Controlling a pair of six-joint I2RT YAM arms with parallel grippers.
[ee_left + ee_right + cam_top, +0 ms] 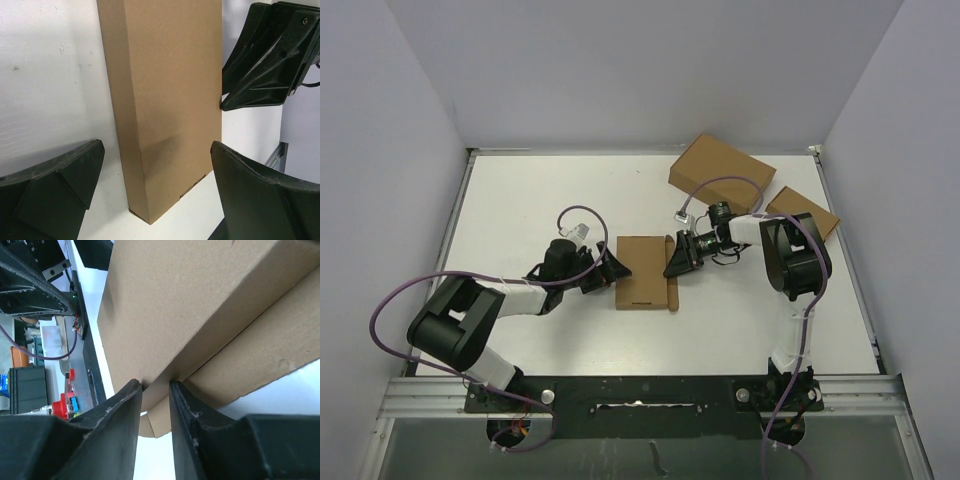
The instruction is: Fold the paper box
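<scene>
Seeing paper box (pixel 645 272) flat in the middle of table (pixel 520 210) between the arms, right gripper (pixel 672 262) partly open and still closing above its right side flap (pixel 157 422), presumably to stand that flap up and steer it in, left gripper (pixel 613 273) spread wide and empty at its left edge, presumably as a brace against sliding. Can't make out slot tabs or how far the flap is tucked: top view blocked there by black fingers, wrist views cropped to box corners, small box (pixel 817 210) half hidden behind right arm (pixel 790 258).
</scene>
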